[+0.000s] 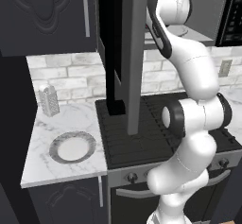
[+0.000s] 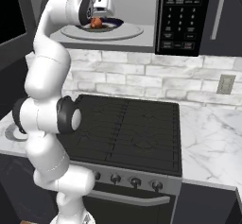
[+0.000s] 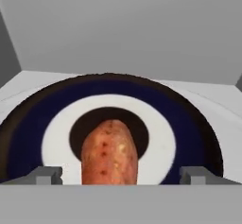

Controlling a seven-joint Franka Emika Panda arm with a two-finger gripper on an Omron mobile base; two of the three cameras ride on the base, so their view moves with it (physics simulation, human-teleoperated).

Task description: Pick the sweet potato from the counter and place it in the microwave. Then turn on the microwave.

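The sweet potato (image 3: 109, 154) is an orange-red oval lump lying in the middle of a dark blue and white plate (image 3: 28, 124) inside the microwave (image 2: 137, 1). My gripper (image 3: 121, 176) is open, its two fingertips (image 3: 45, 176) standing wide on either side of the potato without touching it. From the right base view the hand (image 2: 97, 10) reaches into the pale cavity just over the sweet potato (image 2: 96, 23), which rests on the plate (image 2: 113, 23) above the round turntable (image 2: 134, 32). The microwave door (image 1: 137, 53) hangs open, seen edge-on.
The black button panel (image 2: 182, 15) sits right of the cavity. Below lies the black ridged stovetop (image 2: 127, 124). The marble counter (image 1: 61, 124) carries a grey-rimmed plate (image 1: 72, 147) and a metal grater (image 1: 48, 100). A wall outlet (image 2: 227, 83) is at the right.
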